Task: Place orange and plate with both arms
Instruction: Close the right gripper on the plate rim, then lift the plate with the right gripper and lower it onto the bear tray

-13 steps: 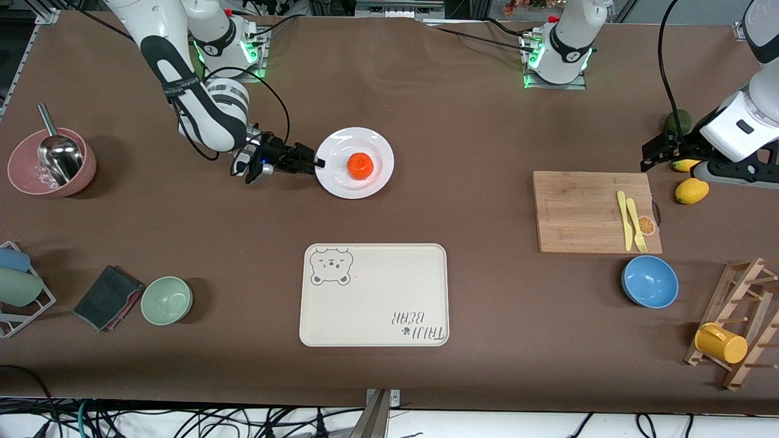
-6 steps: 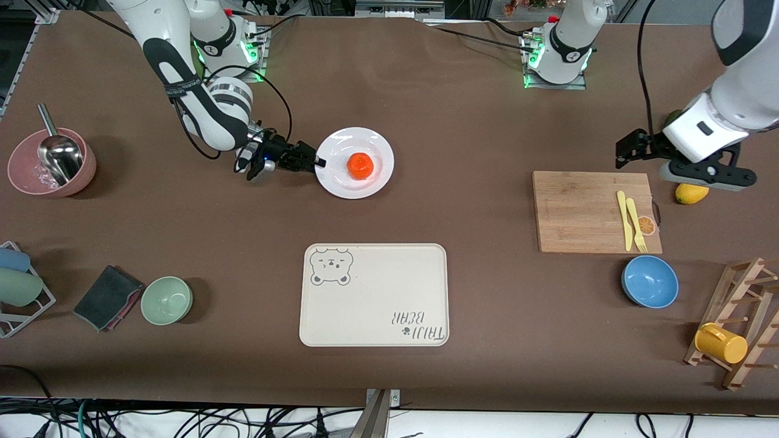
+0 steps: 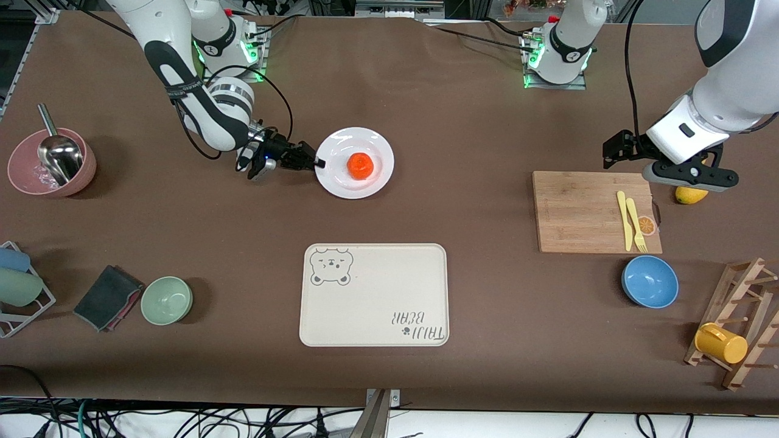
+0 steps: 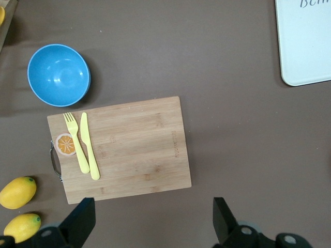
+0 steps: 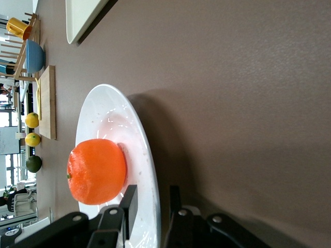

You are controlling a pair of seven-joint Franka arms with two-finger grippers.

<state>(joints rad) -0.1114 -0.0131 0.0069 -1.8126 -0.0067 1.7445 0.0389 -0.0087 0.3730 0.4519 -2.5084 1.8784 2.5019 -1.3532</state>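
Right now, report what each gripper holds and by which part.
The right gripper straddles the plate's rim at the edge toward the right arm's end; a firm grip cannot be told. The left gripper, open above the cutting board, holds nothing.

I see the brown table (image 3: 487, 121) carrying the plate (image 3: 341, 182), bear tray (image 3: 374, 304), cutting board (image 3: 578, 213), blue bowl (image 3: 650, 281), green bowl (image 3: 167, 300), pink bowl (image 3: 24, 176), folded cloth (image 3: 107, 297), lemon (image 3: 691, 195) and wooden rack (image 3: 739, 322).

A robotics lab: bolted arm bases (image 3: 555, 58), loose cables (image 3: 182, 423), staged tableware.
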